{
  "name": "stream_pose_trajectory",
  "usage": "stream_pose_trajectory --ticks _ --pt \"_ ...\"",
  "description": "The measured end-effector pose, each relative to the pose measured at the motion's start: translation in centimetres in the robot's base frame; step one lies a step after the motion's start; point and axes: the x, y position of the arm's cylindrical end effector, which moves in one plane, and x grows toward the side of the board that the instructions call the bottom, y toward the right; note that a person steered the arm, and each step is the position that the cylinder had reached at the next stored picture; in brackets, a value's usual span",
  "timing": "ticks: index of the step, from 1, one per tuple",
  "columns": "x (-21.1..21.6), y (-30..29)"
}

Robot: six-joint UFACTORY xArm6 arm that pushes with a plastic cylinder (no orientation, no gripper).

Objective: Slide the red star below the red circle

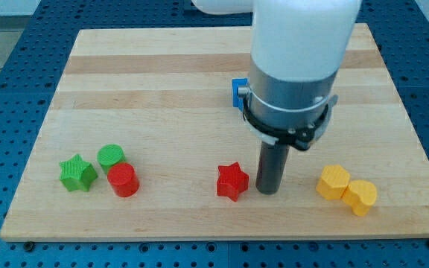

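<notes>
My tip (268, 191) rests on the wooden board (162, 89) in the lower middle of the frame, just right of the red star (232, 182) — it does not touch the star. There are no jaws on this arm, only the straight dark rod, so nothing opens or clamps.

The red star lies a little below the board's centre. Far off toward the lower left stands the red circle (123, 180), with a green circle (111, 156) touching its upper-left side and a green star (77, 173) just beside them, further left.

Right of my tip sit two yellow blocks (346, 189), touching — their shapes are unclear. A blue block (238, 91) peeks out behind the arm's body, upper centre.
</notes>
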Motion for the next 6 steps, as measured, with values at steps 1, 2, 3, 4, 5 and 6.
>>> stream_pose_trajectory --ticks 1,2,3,4,5,6 --pt "-1.0 -3.3" --pt "-1.0 -8.0" --pt "0.4 -5.7" --pt "1.3 -3.4" --pt "1.4 -7.9" --pt "3.2 -13.2"
